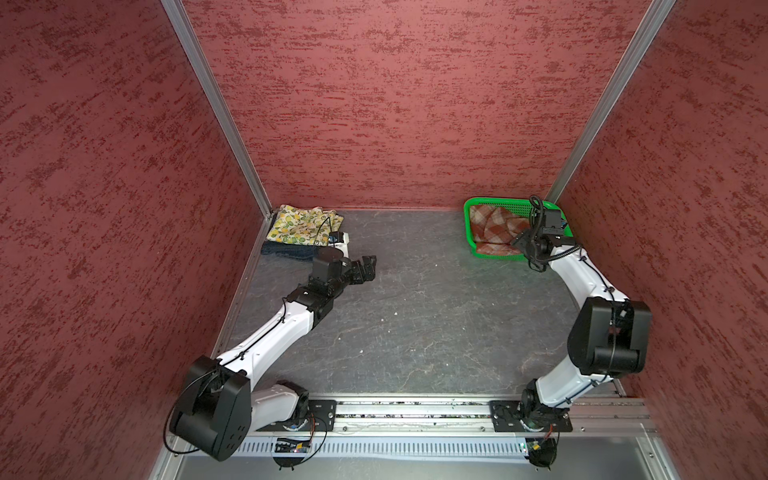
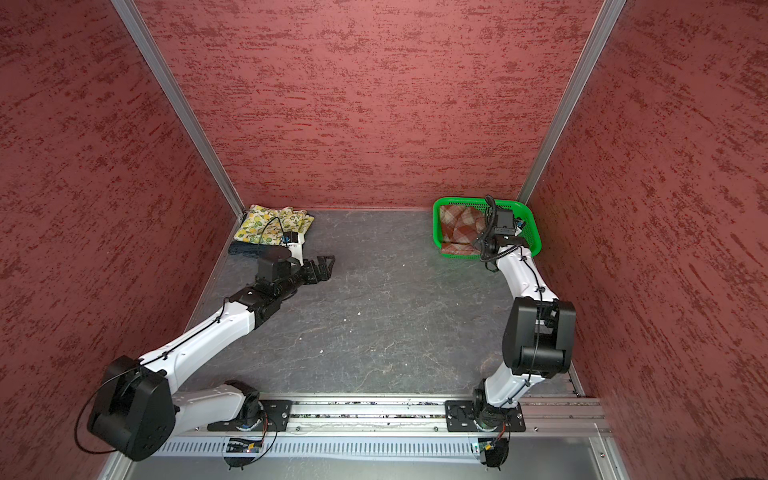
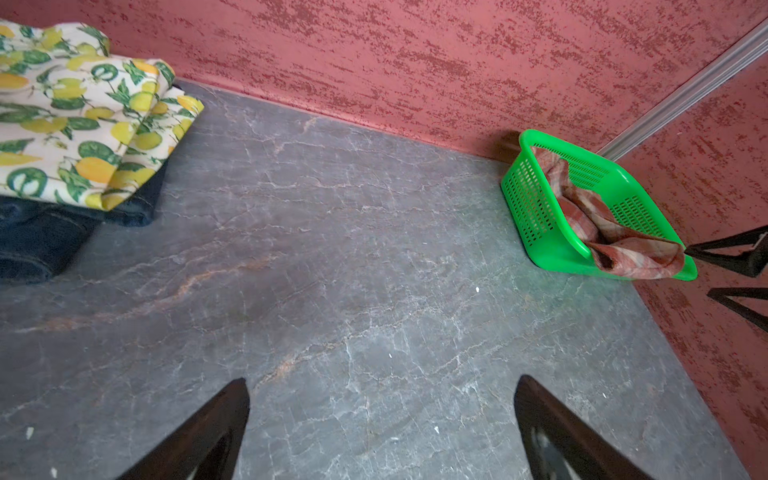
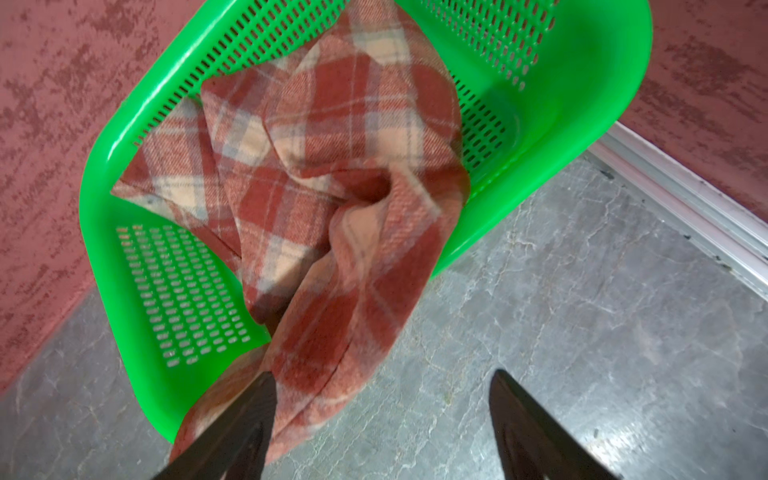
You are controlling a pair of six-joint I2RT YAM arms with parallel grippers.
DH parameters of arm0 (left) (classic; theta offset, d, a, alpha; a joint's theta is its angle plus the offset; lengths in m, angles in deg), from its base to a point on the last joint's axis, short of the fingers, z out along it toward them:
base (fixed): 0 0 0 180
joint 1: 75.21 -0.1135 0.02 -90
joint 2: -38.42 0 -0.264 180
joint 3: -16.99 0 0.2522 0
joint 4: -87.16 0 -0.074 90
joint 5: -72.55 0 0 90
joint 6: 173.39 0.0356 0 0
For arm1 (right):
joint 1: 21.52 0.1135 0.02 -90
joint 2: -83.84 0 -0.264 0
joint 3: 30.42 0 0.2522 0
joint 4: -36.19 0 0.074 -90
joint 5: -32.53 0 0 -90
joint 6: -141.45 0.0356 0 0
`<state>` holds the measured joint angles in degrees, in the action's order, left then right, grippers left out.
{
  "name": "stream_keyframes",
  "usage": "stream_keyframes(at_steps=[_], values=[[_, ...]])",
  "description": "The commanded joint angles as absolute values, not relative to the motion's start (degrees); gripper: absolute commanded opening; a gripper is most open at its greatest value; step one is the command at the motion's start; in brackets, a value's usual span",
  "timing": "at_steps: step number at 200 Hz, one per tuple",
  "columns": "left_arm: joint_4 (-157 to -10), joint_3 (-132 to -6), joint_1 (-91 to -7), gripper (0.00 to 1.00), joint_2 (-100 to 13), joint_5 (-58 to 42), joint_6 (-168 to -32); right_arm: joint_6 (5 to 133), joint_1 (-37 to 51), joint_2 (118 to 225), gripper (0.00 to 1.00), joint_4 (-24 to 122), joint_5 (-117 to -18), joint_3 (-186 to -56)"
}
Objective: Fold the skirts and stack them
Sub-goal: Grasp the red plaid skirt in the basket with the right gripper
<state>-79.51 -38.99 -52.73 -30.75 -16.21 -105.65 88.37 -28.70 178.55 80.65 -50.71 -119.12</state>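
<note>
The cream lemon-print skirt [image 1: 299, 224] [image 2: 270, 224] [image 3: 75, 120] lies folded on the dark navy denim skirt [image 1: 286, 250] [image 3: 37, 237] in the back left corner. The rust-red and cream plaid skirt [image 1: 494, 228] [image 2: 459, 226] [image 4: 332, 166] sits crumpled in the green basket [image 1: 469, 232] [image 4: 187, 270], one end hanging over the near rim. My right gripper [image 4: 384, 374] [image 1: 521, 243] is open at that rim, one finger touching the hanging cloth and the other over bare table. My left gripper [image 3: 380, 380] [image 1: 368, 266] is open and empty, just right of the stack.
The basket stands in the back right corner against the red walls and an aluminium corner post [image 1: 598, 108]. Grey stone-look tabletop [image 1: 436, 311] stretches between the stack and the basket. Both arm bases sit on a rail [image 1: 415, 411] along the front edge.
</note>
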Motion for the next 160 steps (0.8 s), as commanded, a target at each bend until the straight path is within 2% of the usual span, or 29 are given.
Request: stream_keyframes(at_steps=[1, 19, 36, 52, 72, 160], values=[[-80.0, -36.7, -51.7, 1.0, -28.5, -16.0, -108.5, 89.4, -29.7, 181.4, 0.78, 78.3, -53.8, -121.6], [-80.4, -35.3, -51.1, 1.0, -27.8, -16.1, -110.1, 89.0, -29.8, 185.0, 0.74, 79.6, -54.5, -124.8], [-79.4, -34.8, -50.4, 1.0, -27.1, -17.4, -111.6, 89.0, -29.9, 187.1, 0.65, 80.3, -54.3, -126.0], [-79.7, -34.0, -49.5, 1.0, -25.6, -18.1, -111.9, 88.4, -29.9, 186.7, 0.44, 78.1, -54.7, -125.5], [-79.4, -33.5, -49.0, 1.0, -24.3, -18.5, -111.8, 87.0, -29.9, 186.6, 0.0, 77.7, -54.8, -128.5], [-78.6, -34.3, -49.0, 1.0, -26.3, -18.7, -111.8, 84.8, -29.6, 170.3, 0.0, 53.6, -63.0, -129.4]])
